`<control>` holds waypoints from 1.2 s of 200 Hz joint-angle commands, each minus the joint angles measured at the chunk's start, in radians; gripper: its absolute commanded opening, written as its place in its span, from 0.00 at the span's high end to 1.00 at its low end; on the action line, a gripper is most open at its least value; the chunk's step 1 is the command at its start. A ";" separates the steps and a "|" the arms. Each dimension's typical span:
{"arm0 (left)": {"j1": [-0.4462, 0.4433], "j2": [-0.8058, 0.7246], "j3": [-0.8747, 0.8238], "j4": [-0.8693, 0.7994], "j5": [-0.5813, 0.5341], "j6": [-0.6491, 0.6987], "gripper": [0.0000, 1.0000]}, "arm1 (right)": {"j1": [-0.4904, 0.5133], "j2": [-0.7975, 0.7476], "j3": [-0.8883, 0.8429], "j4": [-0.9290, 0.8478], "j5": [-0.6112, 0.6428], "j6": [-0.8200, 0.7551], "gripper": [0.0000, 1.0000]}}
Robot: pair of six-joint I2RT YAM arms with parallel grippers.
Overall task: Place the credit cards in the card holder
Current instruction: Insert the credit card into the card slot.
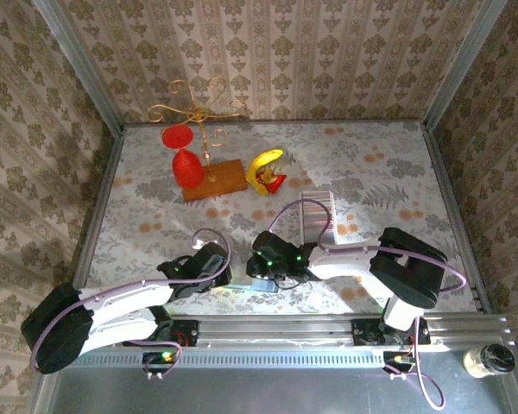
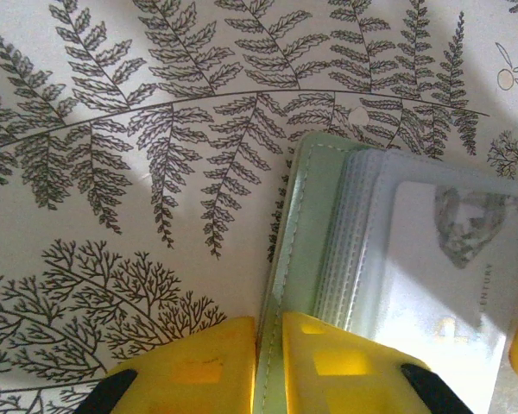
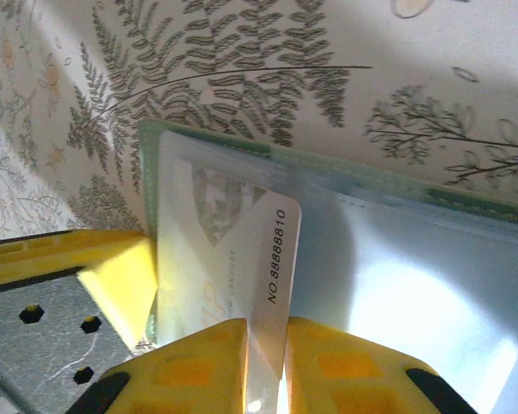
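Note:
In the left wrist view the sage-green card holder [image 2: 304, 226] lies open on the fern-print table, and my left gripper [image 2: 269, 366] is shut on its stitched edge. Clear sleeves and a white card [image 2: 453, 276] lie inside it. In the right wrist view my right gripper [image 3: 266, 366] is part open around a white credit card [image 3: 272, 259] printed NO.88888810, which stands on edge over the card holder [image 3: 209, 144]. From above, the left gripper [image 1: 217, 269] and the right gripper [image 1: 269, 266] meet near the front edge. A ribbed silvery strip of credit cards [image 1: 318, 220] lies behind the right gripper.
A gold wire stand on a wooden base [image 1: 214, 179] with red pieces [image 1: 188, 168] stands at the back left. A yellow and red object [image 1: 266, 170] lies beside it. A metal rail [image 1: 328, 326] runs along the near edge, and a jar [image 1: 489, 360] stands at the bottom right.

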 commanded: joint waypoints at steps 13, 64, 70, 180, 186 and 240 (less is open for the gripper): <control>-0.024 0.012 -0.020 -0.001 0.043 -0.024 0.84 | 0.019 0.020 0.044 -0.012 -0.007 -0.008 0.78; -0.025 -0.021 -0.025 -0.013 0.030 -0.023 0.83 | 0.020 -0.069 0.007 -0.144 0.070 -0.039 0.81; -0.025 -0.025 -0.026 -0.013 0.027 -0.024 0.83 | 0.022 -0.070 0.000 -0.139 0.073 -0.032 0.86; -0.032 -0.076 -0.044 -0.038 0.015 -0.052 0.80 | 0.051 0.069 0.054 0.040 0.006 0.001 1.00; -0.033 -0.079 -0.043 -0.045 0.013 -0.052 0.80 | 0.052 0.064 0.056 0.046 0.005 -0.001 1.00; -0.034 -0.212 -0.046 -0.154 -0.047 -0.068 0.61 | 0.052 -0.115 0.010 -0.161 0.138 -0.058 1.00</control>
